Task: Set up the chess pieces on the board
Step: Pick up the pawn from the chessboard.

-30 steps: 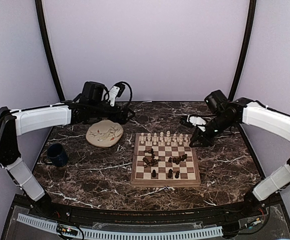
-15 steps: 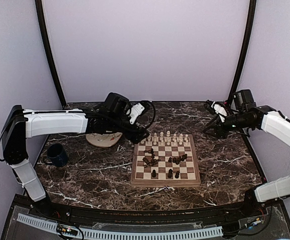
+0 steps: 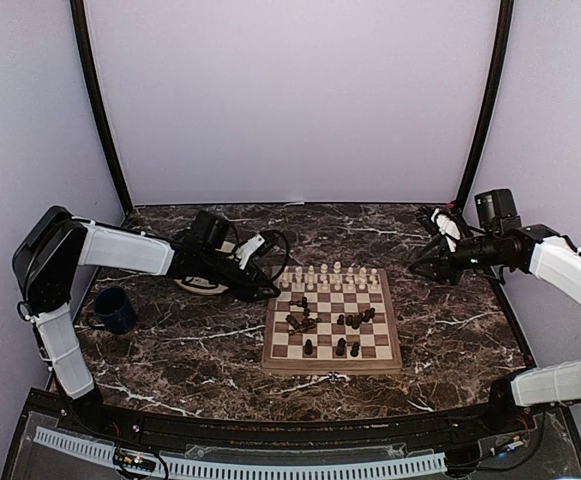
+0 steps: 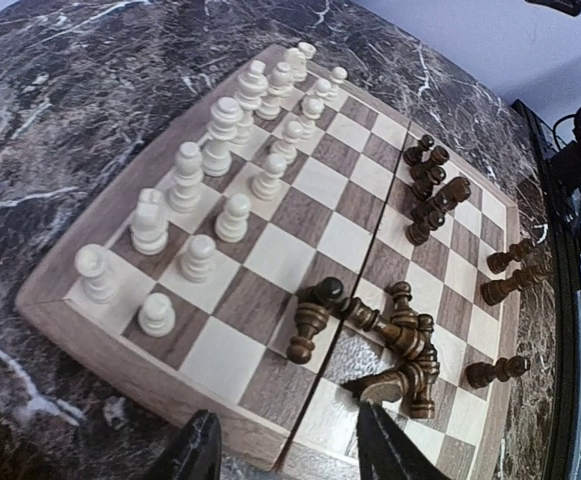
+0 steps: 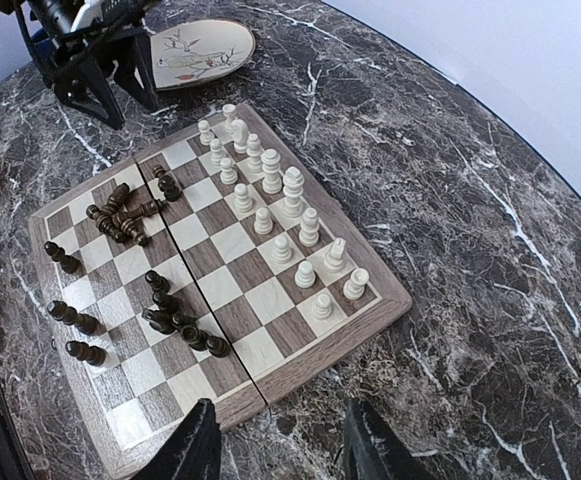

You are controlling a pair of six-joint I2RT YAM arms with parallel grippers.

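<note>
The board (image 3: 385, 352) lies mid-table. Pale chess pieces (image 3: 330, 276) stand in two rows along its far side. Dark chess pieces lie toppled in a heap (image 3: 301, 322) and a cluster (image 3: 358, 318), with three upright near the front (image 3: 340, 347). My left gripper (image 3: 263, 290) hovers low at the board's left edge, open, nothing between its fingers. In the left wrist view the gripper (image 4: 288, 455) looks across the board's edge (image 4: 220, 400) at the dark heap (image 4: 395, 340). My right gripper (image 3: 418, 264) hangs open, off the far right corner. In the right wrist view that gripper (image 5: 282, 450) is over bare marble beside the board (image 5: 350, 325).
A round cream plate (image 3: 192, 285) sits left of the board, mostly under my left arm, and shows in the right wrist view (image 5: 202, 50). A dark blue mug (image 3: 116, 310) stands near the table's left edge. Black frame posts rise at the back corners.
My left arm swung from over the plate down to the board's left edge, its jaws narrowing. My right arm pulled off the board's far right corner and rose to the right.
</note>
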